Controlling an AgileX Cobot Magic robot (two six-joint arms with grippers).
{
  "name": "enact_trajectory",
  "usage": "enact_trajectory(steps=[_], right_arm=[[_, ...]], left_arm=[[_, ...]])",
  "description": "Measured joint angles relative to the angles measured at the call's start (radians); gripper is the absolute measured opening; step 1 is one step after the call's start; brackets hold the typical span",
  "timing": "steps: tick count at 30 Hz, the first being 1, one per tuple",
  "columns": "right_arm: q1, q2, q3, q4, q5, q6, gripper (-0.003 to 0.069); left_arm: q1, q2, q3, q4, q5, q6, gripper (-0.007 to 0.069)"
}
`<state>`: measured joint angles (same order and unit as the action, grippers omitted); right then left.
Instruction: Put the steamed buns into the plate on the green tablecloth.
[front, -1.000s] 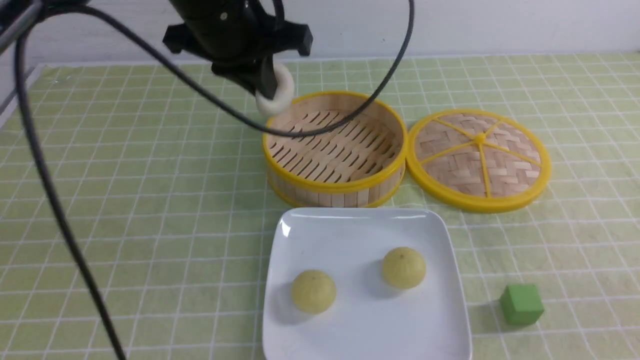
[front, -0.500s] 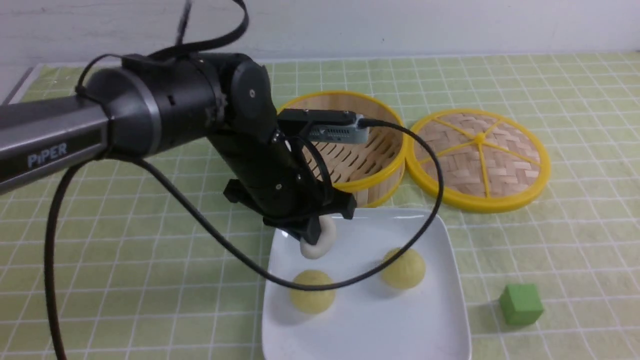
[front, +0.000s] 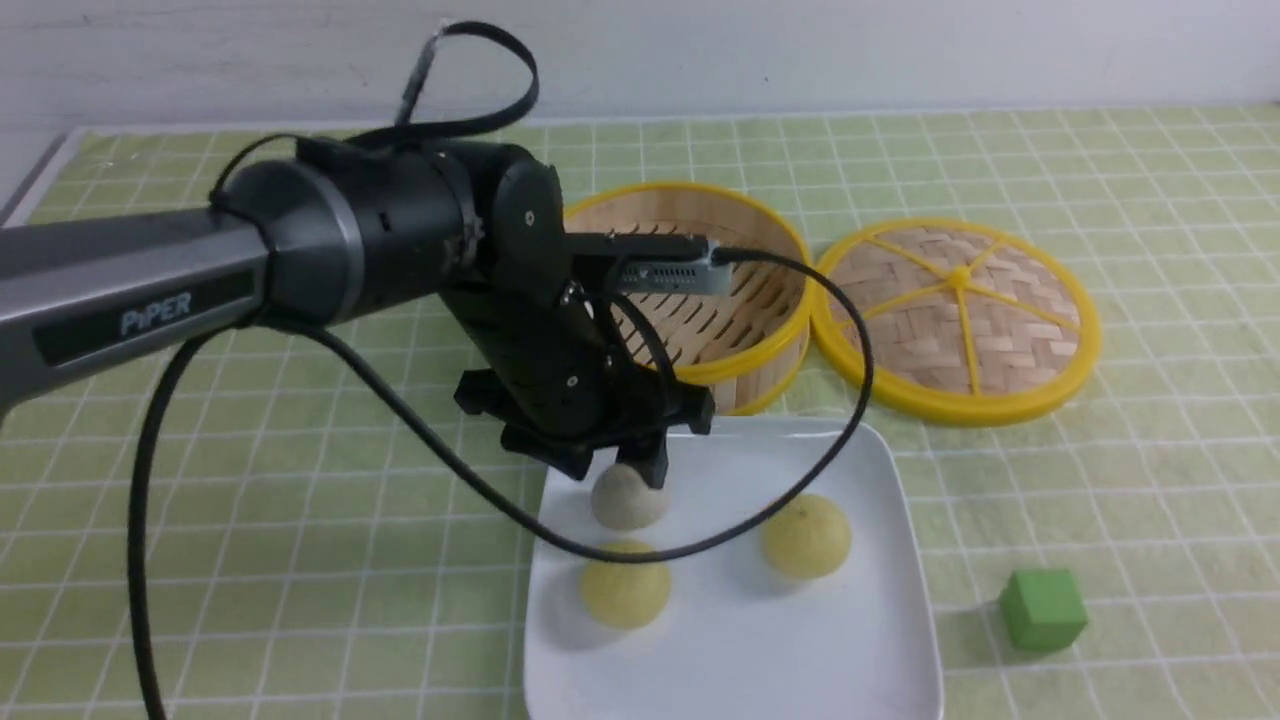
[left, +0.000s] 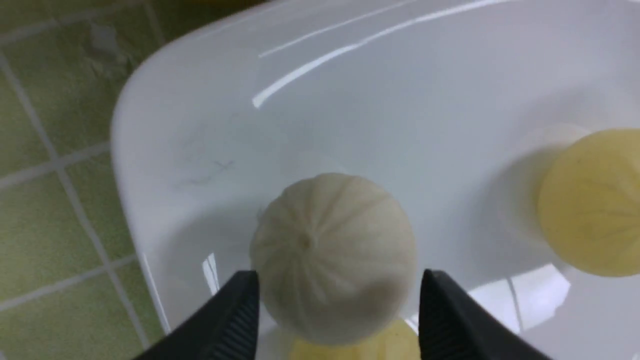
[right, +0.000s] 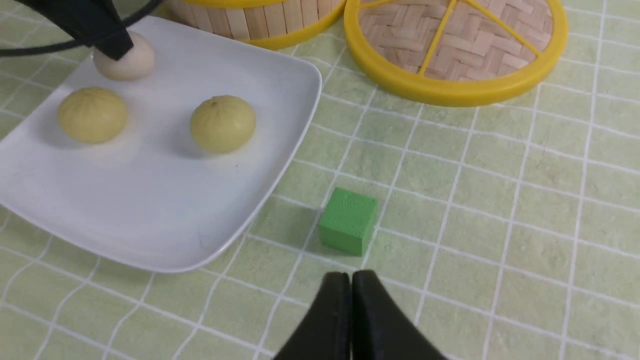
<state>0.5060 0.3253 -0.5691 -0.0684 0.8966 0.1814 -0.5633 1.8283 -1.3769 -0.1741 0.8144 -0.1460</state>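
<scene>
Steamed buns, all three of them, are now in the plate (front: 780, 655), and the off-white bun (front: 627, 502) is the one that matters for the coming move. It lies just under the fingertips of the left pincer (front: 618, 470), a little to the robot's side of them, near the far left corner of the plate. The left pincer is opened wide, with one finger at each side of this bun; whether a finger still touches it, I cannot tell. The bun is round, so it has no long axis to follow. From the left pincer, one pale yellow bun (front: 625, 598) lies nearer to the robot, just beside the off-white one, and the other yellow bun (front: 806, 537) lies toward the right. The right pincer (right: 348, 276) is narrow, its fingers together with nothing between, and it is well apart from the buns; the left arm is clearly the nearer. Compared with the earlier frames, the off-white bun hung in the left pincer close to the bamboo steamer (front: 745, 368), then came over the plate, and now it is released. I judge that the placing is practically finished, and the left pincer should rise straight up, without pushing the bun aside.
</scene>
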Motion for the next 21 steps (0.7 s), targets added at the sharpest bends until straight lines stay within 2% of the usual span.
enact_trajectory(steps=[3, 6, 9, 12, 13, 14, 15, 17, 18, 19, 21], right_arm=[[0.0, -0.033, -0.039, 0.005, 0.079, 0.0, -0.0015], [0.0, -0.064, -0.041, 0.023, 0.098, 0.0, -0.0015], [0.0, -0.119, -0.016, 0.058, 0.065, 0.0, -0.0014], [0.0, -0.149, 0.061, 0.068, -0.06, 0.0, -0.0012], [0.0, -0.149, 0.068, 0.068, -0.06, 0.0, -0.0012], [0.0, -0.15, 0.124, 0.075, -0.159, 0.0, -0.0011], [0.0, -0.15, 0.132, 0.075, -0.171, 0.0, -0.0011], [0.0, -0.145, 0.23, 0.076, -0.342, -0.001, -0.001], [0.0, -0.144, 0.235, 0.076, -0.342, -0.001, -0.001], [0.0, -0.142, 0.266, 0.076, -0.399, -0.001, -0.001], [0.0, -0.14, 0.283, 0.076, -0.433, -0.001, -0.001]], left_arm=[[0.0, -0.038, -0.022, 0.01, 0.009, -0.004, 0.0543], [0.0, -0.052, -0.029, 0.011, 0.025, -0.005, 0.0547], [0.0, -0.056, -0.03, 0.017, 0.053, -0.006, 0.0509], [0.0, -0.061, -0.03, 0.02, 0.082, -0.006, 0.04], [0.0, -0.062, -0.03, 0.02, 0.082, -0.006, 0.0391], [0.0, -0.064, -0.03, 0.02, 0.087, -0.006, 0.0309], [0.0, -0.064, -0.03, 0.02, 0.088, -0.006, 0.0288], [0.001, -0.064, -0.03, 0.022, 0.095, 0.003, 0.0125], [0.001, -0.064, -0.03, 0.022, 0.095, 0.003, 0.0125], [0.001, -0.064, -0.03, 0.024, 0.094, 0.009, 0.0059], [0.001, -0.064, -0.03, 0.025, 0.094, 0.011, 0.0031]])
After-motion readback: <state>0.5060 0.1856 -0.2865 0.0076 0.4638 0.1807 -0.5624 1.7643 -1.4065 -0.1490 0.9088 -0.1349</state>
